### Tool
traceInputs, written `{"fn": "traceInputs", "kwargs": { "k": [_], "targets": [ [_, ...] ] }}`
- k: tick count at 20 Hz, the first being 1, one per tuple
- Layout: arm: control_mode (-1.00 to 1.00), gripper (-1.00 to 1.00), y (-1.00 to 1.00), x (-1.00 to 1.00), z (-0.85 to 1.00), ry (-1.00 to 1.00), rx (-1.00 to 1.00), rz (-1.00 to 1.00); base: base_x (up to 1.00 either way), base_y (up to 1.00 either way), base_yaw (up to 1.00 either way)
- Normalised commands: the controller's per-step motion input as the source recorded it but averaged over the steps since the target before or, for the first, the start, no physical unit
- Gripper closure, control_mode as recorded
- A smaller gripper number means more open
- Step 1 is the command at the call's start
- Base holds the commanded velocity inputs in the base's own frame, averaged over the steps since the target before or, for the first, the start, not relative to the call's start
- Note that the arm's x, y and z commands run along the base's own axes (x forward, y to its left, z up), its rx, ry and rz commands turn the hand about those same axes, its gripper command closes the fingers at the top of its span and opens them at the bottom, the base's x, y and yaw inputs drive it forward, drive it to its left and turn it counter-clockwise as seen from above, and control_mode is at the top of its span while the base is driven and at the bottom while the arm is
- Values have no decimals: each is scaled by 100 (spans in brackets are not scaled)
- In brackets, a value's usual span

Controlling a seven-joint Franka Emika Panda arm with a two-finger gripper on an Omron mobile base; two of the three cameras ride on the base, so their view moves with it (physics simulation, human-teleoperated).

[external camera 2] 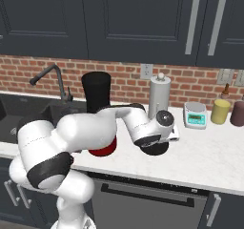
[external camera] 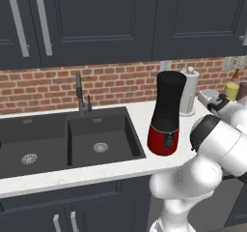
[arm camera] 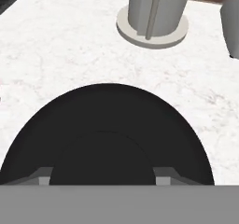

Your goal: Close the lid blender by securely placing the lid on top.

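- Hand view: the lid lies flat on the white marble counter, directly below the gripper. The two finger tips sit on either side of the lid's raised centre, drawn in against it; the gripper reads as clamped on the lid.
- Handling, judged: the lid is a small rigid disc, probably light and smooth. The raised centre is the sensible hold; the broad flat rim offers nothing for two fingers. A smooth cap can twist in a narrow pinch, so keep it level during the lift.
- Right base view: the lid rests on the counter under the hand, just to the right of the blender. The blender's open top stands well above the lid, so the lid has to go up before it goes across.
- Left base view: the blender stands upright near the right edge of the sink, its red base on the counter.
- Surroundings: a paper-towel roll stands just behind the lid and near the blender, the closest obstacle to a rising hand. A kitchen scale and two jars sit further right, well apart. A faucet stands to the left, clear of the path.
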Motion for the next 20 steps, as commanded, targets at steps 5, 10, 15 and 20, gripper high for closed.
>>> {"fn": "traceInputs", "kwargs": {
  "k": [5, 10, 15, 20],
  "targets": [
    [-100, 100, 0, -40, 100, -4, 0, 0, 0, 0, 0],
    [-100, 100, 4, -43, 100, -11, 0, 2, 0, 0, 0],
    [-100, 100, 15, -40, 100, -17, 0, 3, 0, 0, 0],
    [-100, 100, 20, -38, 100, -13, 0, 3, 0, 0, 0]
  ]
}}
